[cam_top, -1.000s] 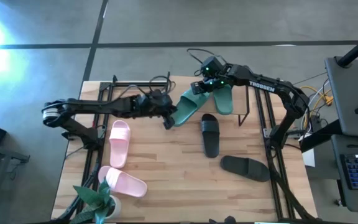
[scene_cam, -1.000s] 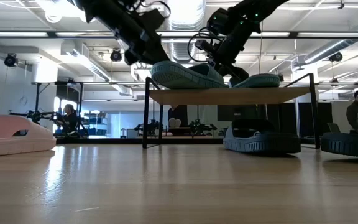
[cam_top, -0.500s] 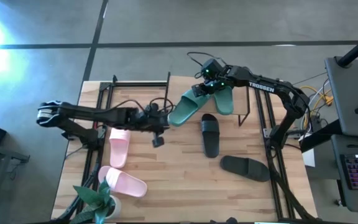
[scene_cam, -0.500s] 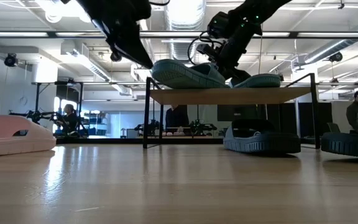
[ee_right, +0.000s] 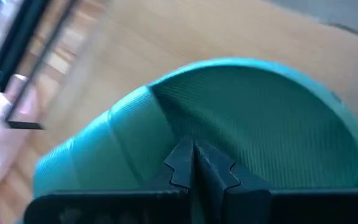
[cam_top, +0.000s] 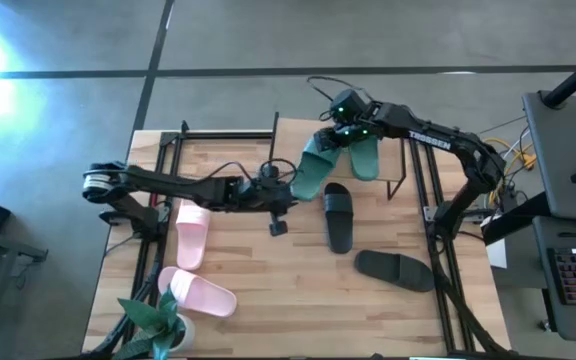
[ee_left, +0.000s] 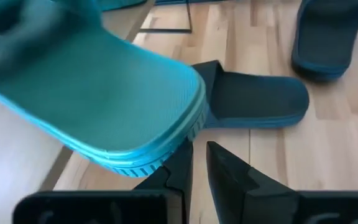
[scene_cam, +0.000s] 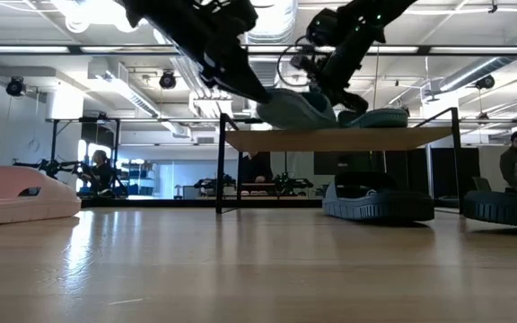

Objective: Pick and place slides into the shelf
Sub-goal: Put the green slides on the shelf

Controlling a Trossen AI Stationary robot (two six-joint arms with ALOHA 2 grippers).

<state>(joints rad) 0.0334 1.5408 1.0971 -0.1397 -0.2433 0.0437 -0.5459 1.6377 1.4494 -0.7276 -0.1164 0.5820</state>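
Two teal slides lie on the shelf, a low wooden rack on black legs. One teal slide sits slanted, its near end overhanging the plank. The other teal slide lies beside it. My left gripper is shut at the slanted slide's near end. My right gripper is shut at that slide's far end. Two black slides and two pink slides rest sole-down on the table. My left gripper meets the sole rim at the slanted slide's near end with the tips of its shut fingers, coming slanted down from the table's left. That end sticks out past the plank. My right gripper rests its shut fingertips on a teal slide's ribbed top, slanting down from the table's right. Which part of the slide this is cannot be told.
A potted plant stands at the table's near left corner. Black frame rails run along the table's left and right sides. Cables hang off the right arm. Bare wood lies between the pink and black slides.
My left gripper drew back toward the table's left, then swung right to the slanted teal slide's near end. That slide slid right and turned farther onto the shelf, closer to its mate. The shelf shifted slightly right too.
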